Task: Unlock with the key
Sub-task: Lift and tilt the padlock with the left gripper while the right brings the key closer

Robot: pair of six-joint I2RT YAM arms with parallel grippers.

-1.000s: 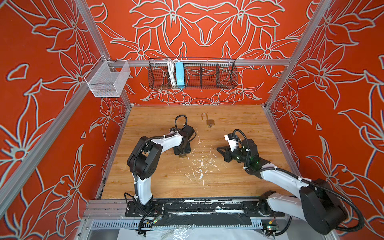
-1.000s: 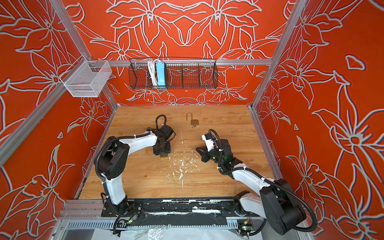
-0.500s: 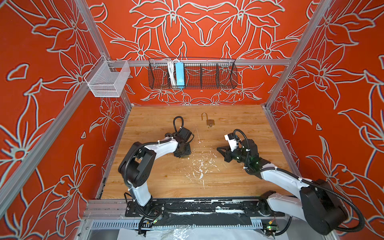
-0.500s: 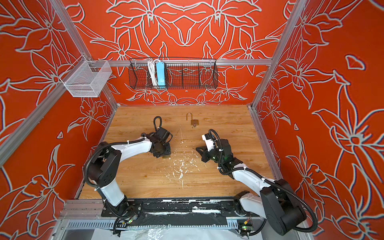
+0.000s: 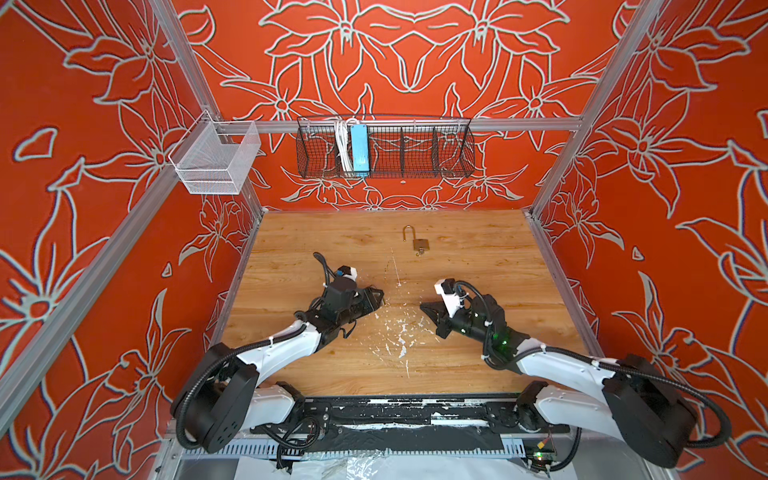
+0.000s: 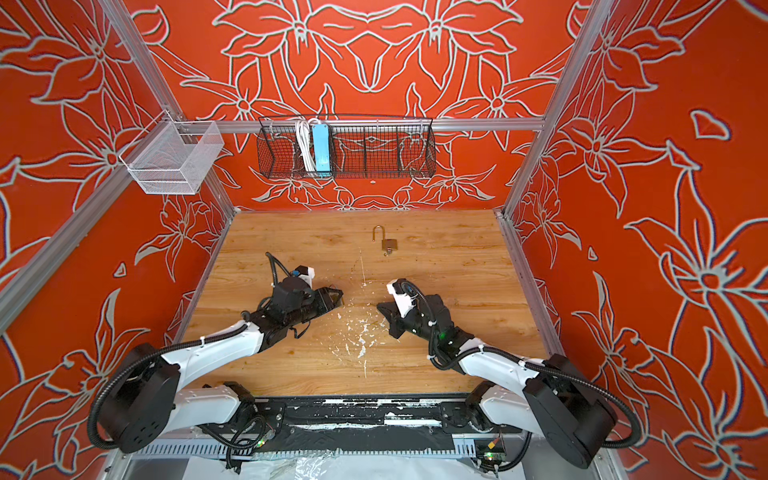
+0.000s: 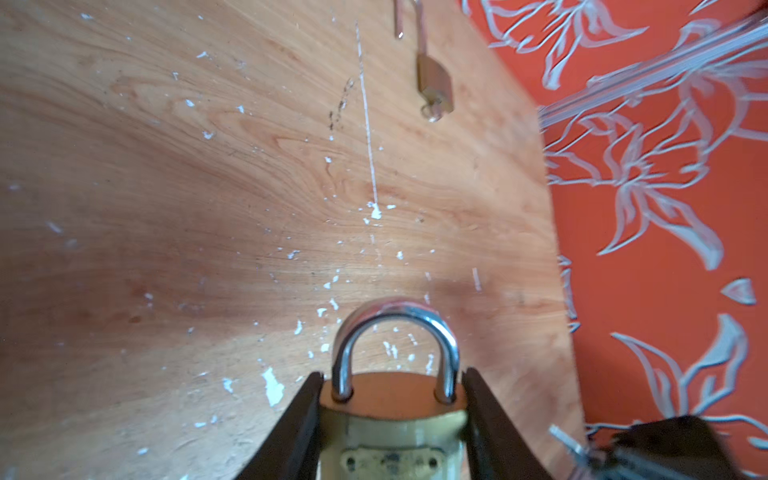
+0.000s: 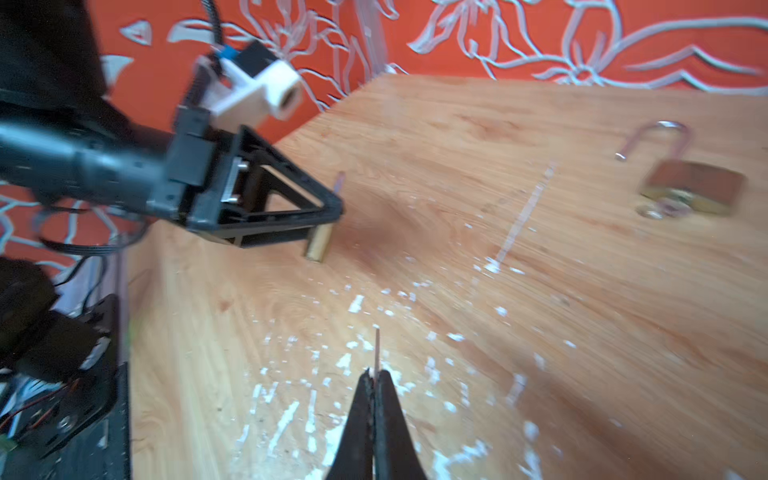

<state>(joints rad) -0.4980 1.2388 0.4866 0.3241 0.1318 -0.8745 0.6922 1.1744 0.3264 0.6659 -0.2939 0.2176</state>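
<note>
The left end effector (image 7: 392,380) is clamped on the brass body of a padlock (image 7: 392,419), one jaw on each narrow side. The shut steel shackle (image 7: 395,328) juts out past the fingertips. That grip holds the lock steady, low over the worktop (image 5: 478,266), probably so that the other arm can work against it. The lock is held clear of the wood.

Facing the padlock, near but apart, the right end effector (image 8: 375,376) is pinched fully closed on the key (image 8: 377,349). The thin blade sticks out ahead of the jaws, seen edge-on, and held that way it looks ready to be steered in. The keyhole shows in no view. It may sit toward the left palm, which would call for re-aiming.

Between the padlock and the key there is only wood with white flecks (image 5: 399,336), so nothing blocks the approach. Well beyond the padlock, toward the back wall, a second padlock (image 5: 419,244) lies flat with its shackle sprung open and what looks like a key in its base, out of the way. Farther beyond and higher, a black wire basket (image 5: 415,153) holds a blue power strip (image 5: 358,147).
</note>
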